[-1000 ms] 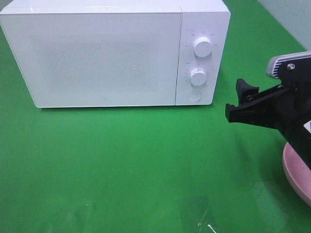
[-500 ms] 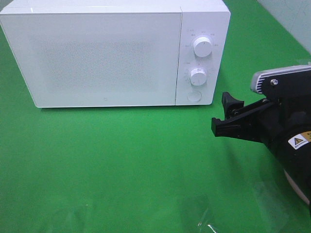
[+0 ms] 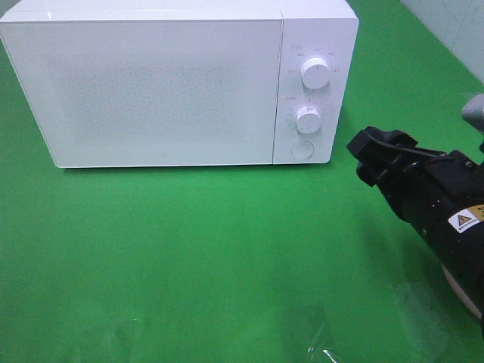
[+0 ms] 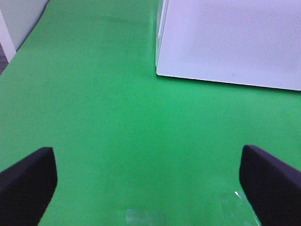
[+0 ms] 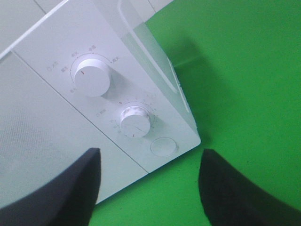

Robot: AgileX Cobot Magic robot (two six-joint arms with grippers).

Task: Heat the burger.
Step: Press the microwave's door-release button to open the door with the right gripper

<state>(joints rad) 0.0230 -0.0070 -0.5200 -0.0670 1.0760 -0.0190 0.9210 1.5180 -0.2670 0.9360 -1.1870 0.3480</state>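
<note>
Green surface (image 3: 189,257) lies bare under the left fingers (image 4: 28,181), spread wide and empty. Near the right edge the right fingers (image 5: 56,188) stand parted, gripping nothing. Their arm covers most of a pink plate (image 3: 463,296), so the burger cannot be made out. A shut white microwave (image 3: 159,83) sits toward the far edge.

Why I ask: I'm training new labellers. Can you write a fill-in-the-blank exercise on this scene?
The white box-shaped microwave oven stands with its door ___.
Its control panel carries ___ round white knobs above a round white button.
The smooth cloth under the oven is ___.
The left gripper is open, its black fingers holding ___.
Missing words: closed; two; green; nothing.
</note>
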